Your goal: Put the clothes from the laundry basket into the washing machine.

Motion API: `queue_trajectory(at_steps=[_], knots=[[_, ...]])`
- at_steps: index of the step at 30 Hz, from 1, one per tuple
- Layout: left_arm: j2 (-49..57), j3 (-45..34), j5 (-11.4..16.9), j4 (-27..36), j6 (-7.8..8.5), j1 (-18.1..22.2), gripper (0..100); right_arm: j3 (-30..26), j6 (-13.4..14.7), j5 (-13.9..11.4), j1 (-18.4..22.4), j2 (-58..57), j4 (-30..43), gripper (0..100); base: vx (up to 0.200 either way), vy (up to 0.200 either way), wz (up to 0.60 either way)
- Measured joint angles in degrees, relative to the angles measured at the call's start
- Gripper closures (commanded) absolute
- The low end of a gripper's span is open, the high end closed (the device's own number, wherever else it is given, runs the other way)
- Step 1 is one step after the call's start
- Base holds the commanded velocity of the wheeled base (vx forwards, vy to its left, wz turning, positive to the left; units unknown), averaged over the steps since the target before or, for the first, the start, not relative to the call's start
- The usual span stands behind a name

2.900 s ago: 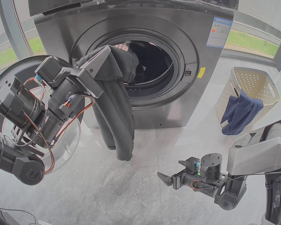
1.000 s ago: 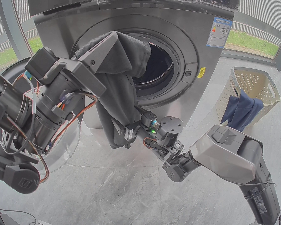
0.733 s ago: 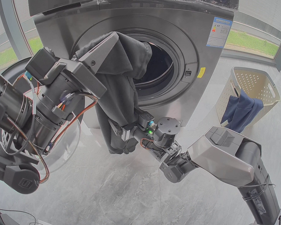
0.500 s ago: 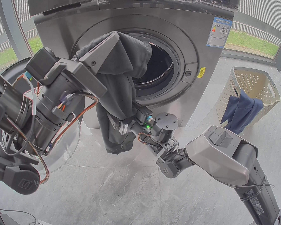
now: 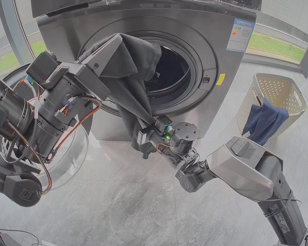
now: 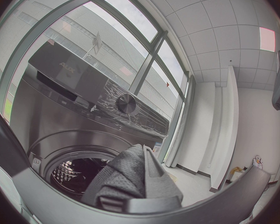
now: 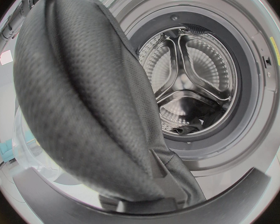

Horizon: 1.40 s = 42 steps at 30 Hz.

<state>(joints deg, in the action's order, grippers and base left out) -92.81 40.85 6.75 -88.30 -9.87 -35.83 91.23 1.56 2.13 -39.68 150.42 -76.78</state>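
A dark grey garment [image 5: 133,65] hangs over the lower left rim of the washing machine's [image 5: 212,41] round opening. My left gripper [image 5: 119,45] is shut on its upper fold, raised in front of the opening's left side. The cloth runs taut down to my right gripper [image 5: 142,140], shut on its lower end just below the opening. In the left wrist view the garment [image 6: 127,175] bunches between the fingers [image 6: 157,178], with the drum [image 6: 68,175] behind. In the right wrist view the garment [image 7: 84,94] covers the left, beside the drum [image 7: 189,75], where a dark cloth [image 7: 196,122] lies.
The washer door [image 5: 70,154] stands open at the left, behind my left arm. A beige laundry basket [image 5: 280,89] sits on the floor at the right, with a blue garment [image 5: 263,120] draped over its front rim. Bare grey floor tiles lie in front of the machine.
My right arm came up from low on the right and took hold of the garment's hanging end. It has only just closed there, and the cloth now runs taut. My left gripper shifted slightly left.
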Motion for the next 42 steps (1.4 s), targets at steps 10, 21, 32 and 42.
queue_trajectory(at_steps=[10,21,32,42], knots=[[-1.51,0.22,0.05,0.28,-0.28,5.38,100,-18.75,1.26,0.0,3.52,-10.51,-4.13,100,0.0,0.0,0.0],[-8.44,-5.57,0.13,-0.09,0.13,9.7,100,-34.1,2.73,-0.24,4.77,-24.48,-8.16,100,0.0,0.0,0.0],[-15.13,-14.59,0.88,-0.17,4.95,9.57,0,-29.0,3.45,0.18,4.62,-28.67,-6.7,100,0.0,0.0,0.0],[-17.88,-18.47,1.39,-0.22,6.4,9.87,0,-24.42,3.45,0.24,4.64,-28.73,-4.38,100,0.0,0.0,0.0]])
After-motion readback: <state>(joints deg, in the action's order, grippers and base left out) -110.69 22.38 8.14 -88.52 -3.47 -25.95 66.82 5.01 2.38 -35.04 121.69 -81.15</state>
